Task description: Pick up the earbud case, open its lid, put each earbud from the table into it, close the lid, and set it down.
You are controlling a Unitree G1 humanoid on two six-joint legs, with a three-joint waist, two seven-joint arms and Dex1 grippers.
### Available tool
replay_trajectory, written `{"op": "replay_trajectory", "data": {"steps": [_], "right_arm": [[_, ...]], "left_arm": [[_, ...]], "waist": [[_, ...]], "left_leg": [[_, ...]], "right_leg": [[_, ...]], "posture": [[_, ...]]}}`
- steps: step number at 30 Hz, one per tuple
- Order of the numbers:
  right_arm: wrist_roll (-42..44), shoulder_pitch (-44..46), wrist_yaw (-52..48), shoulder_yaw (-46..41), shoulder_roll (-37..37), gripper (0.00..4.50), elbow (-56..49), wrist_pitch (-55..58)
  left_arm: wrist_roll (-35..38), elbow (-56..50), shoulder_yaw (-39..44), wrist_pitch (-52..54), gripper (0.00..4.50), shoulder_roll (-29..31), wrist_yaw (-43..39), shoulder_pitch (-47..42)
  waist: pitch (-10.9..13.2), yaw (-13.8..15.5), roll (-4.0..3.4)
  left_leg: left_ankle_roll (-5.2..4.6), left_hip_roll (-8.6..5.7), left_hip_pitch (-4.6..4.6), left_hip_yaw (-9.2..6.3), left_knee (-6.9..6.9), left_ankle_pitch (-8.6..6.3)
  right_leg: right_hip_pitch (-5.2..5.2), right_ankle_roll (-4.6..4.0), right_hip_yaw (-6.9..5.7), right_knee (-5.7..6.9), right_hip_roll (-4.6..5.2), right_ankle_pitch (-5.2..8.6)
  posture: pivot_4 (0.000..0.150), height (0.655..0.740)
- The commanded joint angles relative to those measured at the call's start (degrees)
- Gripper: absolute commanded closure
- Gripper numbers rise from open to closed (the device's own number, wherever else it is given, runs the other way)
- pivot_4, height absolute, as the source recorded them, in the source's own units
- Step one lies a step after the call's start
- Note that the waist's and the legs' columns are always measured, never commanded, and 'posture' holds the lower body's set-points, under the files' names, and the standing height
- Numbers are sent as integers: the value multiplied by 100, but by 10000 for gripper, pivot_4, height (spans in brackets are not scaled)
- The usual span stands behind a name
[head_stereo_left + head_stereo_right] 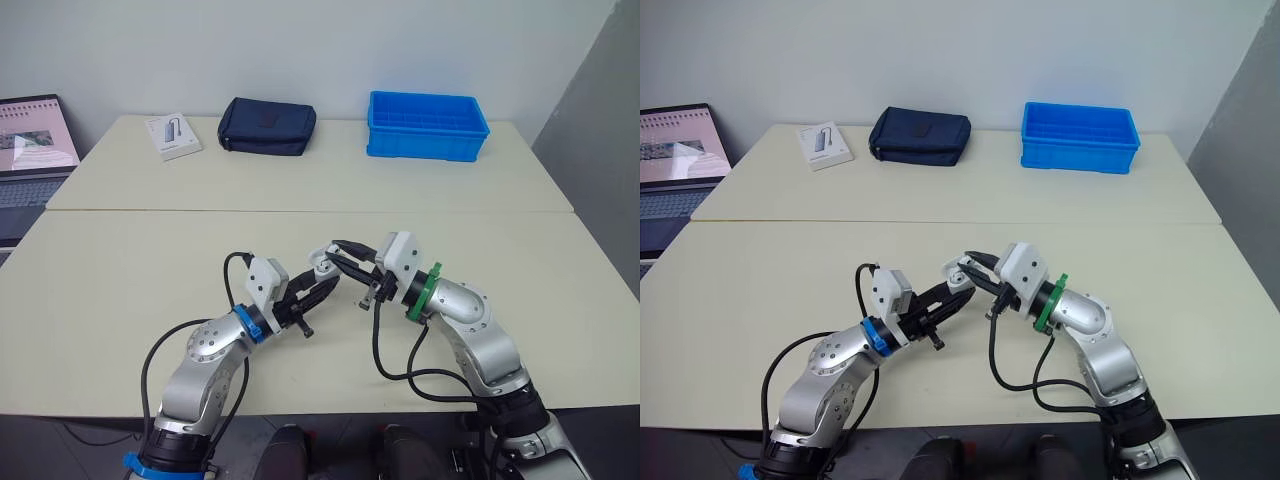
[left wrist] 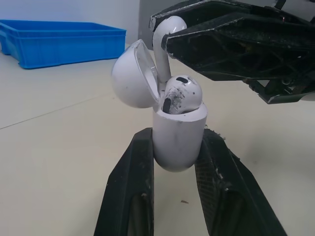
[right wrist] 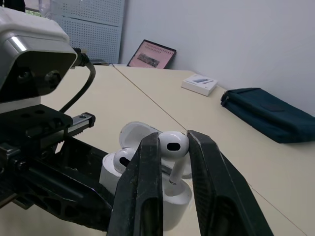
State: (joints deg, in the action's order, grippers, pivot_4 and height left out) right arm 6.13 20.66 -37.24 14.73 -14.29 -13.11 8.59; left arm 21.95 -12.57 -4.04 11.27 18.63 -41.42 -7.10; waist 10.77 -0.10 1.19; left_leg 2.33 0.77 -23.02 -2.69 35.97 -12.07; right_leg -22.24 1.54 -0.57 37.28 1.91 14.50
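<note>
The left pincer (image 2: 178,147) is closed on the earbud case (image 2: 178,130). Its 2 black fingers press the lower body from either side and hold it upright, just above the near middle of the counter (image 1: 120,290). The lid (image 2: 130,76) stands open, swung back on its hinge and tilted to one side. 1 earbud (image 2: 181,94) sits in the case with its rounded head poking out of the opening, and dark smudges mark that head.

The right pincer (image 3: 172,146) grips the 2nd earbud (image 2: 161,56) by its head, squeezed between the 2 fingers with the stem pointing down. The stem reaches into the mouth of the case, between the seated earbud and the open lid. Whether its tip has gone into its slot I cannot tell, since the seated earbud hides that spot.

In the head views the 2 pincers meet tip to tip in front of the robot, the right one slightly above the left.

Well apart from them, along the far side of the counter, 3 things lie in a row: a blue bin (image 1: 427,125) on the right, a dark blue pouch (image 1: 267,126) in the middle and a small white box (image 1: 173,136) to its left. Beyond the counter's left edge stands an open laptop (image 1: 30,150).
</note>
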Motion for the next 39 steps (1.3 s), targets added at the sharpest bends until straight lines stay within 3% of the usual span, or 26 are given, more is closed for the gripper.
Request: {"op": "replay_trajectory", "data": {"steps": [1,12,18,24,31,34,39], "right_arm": [[-79,-67,43,3,-53,40924,-37,-204],[39,-118,-87,133,-170,40924,-253,124],[263,-146,-158,12,-252,20238,-560,490],[1055,-305,-282,-838,-876,20049,-1499,1347],[1918,-264,-760,-1973,-2341,20049,-1884,2449],[2040,-16,-1162,-1927,-2803,25994,-1615,2540],[2204,500,-2057,-1383,-3364,44818,-1108,2843]], "left_arm": [[101,-165,46,-44,37170,-7,-30,-68],[90,-180,58,-22,37170,-29,-34,-86],[88,-176,57,-8,37170,-20,-39,-92],[131,-95,46,39,37170,32,-161,-121],[658,108,-360,522,37170,338,-1391,-495],[818,211,-569,710,37170,372,-1874,-768],[890,330,-1020,934,37170,551,-2815,-1167]], "waist": [[0,0,0],[0,0,0],[0,1,0],[1,9,-1],[1,10,-1],[1,0,-1],[1,-11,-1]], "left_leg": [[0,0,0,0,0,0],[0,1,0,0,-1,0],[0,0,0,0,0,0],[0,0,-4,-2,-1,0],[0,-3,-4,0,0,0],[-1,-3,-5,1,-1,0],[-1,-2,-4,4,-2,-1]], "right_leg": [[0,0,0,0,0,0],[-1,0,0,0,0,0],[0,-1,1,-1,0,0],[-1,-2,-1,-5,2,1],[1,-32,-3,-8,5,19],[0,-33,-3,-9,4,20],[-1,-30,-2,-9,-1,18]], "posture": [[1500,7400],[1500,7400],[1500,7400],[1500,7400],[1500,7400],[1500,7400],[1500,7400]]}}
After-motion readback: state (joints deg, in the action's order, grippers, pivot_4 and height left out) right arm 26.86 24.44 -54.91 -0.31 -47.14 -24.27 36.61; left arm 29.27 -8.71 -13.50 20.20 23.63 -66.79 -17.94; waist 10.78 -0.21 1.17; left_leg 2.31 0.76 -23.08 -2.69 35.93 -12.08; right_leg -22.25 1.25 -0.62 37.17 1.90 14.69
